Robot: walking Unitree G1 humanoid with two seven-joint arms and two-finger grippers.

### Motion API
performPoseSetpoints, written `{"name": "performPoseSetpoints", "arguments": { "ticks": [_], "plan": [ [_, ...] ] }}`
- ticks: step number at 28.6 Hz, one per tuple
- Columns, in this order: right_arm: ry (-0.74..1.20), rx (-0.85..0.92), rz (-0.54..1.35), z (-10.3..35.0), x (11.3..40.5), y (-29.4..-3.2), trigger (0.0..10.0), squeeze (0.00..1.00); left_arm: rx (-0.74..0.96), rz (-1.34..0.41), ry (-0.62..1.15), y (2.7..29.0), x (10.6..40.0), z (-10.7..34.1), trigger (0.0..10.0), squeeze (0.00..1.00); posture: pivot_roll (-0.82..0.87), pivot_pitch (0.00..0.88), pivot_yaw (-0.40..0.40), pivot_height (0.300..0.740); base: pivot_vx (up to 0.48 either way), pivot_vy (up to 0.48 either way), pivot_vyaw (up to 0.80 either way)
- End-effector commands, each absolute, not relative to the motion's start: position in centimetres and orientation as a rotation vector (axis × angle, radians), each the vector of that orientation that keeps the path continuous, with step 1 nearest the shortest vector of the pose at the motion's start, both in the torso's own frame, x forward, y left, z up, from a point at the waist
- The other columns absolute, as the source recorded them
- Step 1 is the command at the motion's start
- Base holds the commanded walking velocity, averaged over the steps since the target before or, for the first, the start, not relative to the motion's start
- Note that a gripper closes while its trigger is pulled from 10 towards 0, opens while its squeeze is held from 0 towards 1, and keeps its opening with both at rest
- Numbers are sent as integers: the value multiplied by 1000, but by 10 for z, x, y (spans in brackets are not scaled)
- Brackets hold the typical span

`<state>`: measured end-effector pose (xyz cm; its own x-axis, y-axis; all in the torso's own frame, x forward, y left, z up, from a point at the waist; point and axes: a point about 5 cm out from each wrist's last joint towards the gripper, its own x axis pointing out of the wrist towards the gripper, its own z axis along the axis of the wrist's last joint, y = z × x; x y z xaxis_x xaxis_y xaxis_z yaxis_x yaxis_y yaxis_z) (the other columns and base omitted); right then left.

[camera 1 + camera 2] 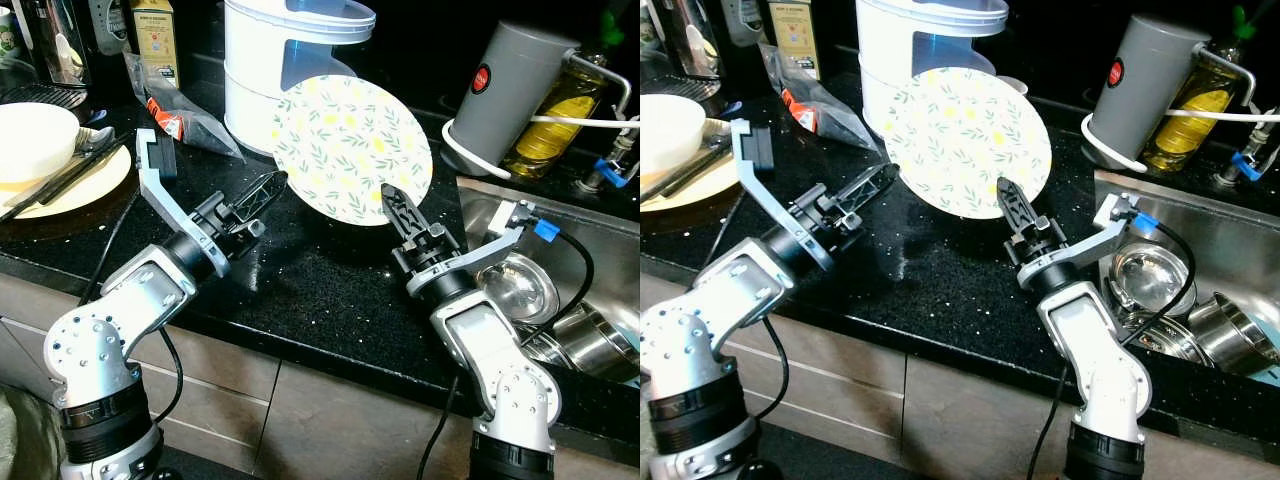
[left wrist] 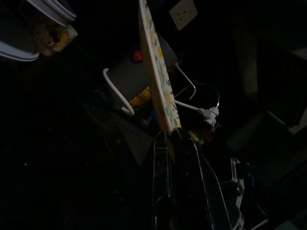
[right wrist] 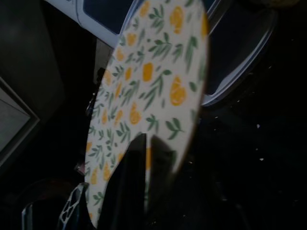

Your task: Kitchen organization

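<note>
both tools pinch tilted plate (image 1: 350, 145): left tool (image 1: 275, 183), right tool (image 1: 392, 200).

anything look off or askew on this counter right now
Yes: the floral plate is not lying flat. It is tilted up on edge over the black counter, pinched at its rim by the left gripper and the right gripper. In the sink, steel bowls lie jumbled.

A black speckled bench (image 1: 300, 290) fills the middle of the frame, glossy under light from above. Grey-brown cabinet fronts (image 1: 330, 410) run along the lower edge. At the right sits a steel sink (image 1: 480, 205) (its back wall dark).
</note>
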<state>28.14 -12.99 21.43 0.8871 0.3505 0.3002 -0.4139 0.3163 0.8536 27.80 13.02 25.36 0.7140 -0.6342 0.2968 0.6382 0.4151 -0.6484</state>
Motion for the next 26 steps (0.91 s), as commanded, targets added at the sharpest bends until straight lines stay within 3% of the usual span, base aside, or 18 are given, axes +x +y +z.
{"name": "performPoseSetpoints", "arguments": {
  "ticks": [1,12,13,15,16,26],
  "plan": [
    [-78,1142,509,218,280,-132,0,0,-808,-843,-23,126,274,257,0,0,102,13,-158,740,0,0,0],
    [-84,1150,491,217,282,-136,0,0,-798,-838,-19,128,274,253,0,0,102,13,-160,740,0,0,0],
    [-86,1146,486,217,282,-137,0,0,-803,-817,-18,129,276,252,0,75,102,12,-160,740,0,0,0],
    [-86,1146,486,217,282,-137,0,0,-803,-817,-18,129,276,252,0,75,102,12,-160,740,0,0,0],
    [-90,1144,479,217,282,-138,0,0,-813,-832,-23,129,275,252,10000,1000,102,13,-160,740,0,0,0],
    [-174,1078,340,220,291,-157,0,0,-793,-821,-66,126,274,258,10000,1000,102,11,-159,740,0,0,0]
  ]
}}
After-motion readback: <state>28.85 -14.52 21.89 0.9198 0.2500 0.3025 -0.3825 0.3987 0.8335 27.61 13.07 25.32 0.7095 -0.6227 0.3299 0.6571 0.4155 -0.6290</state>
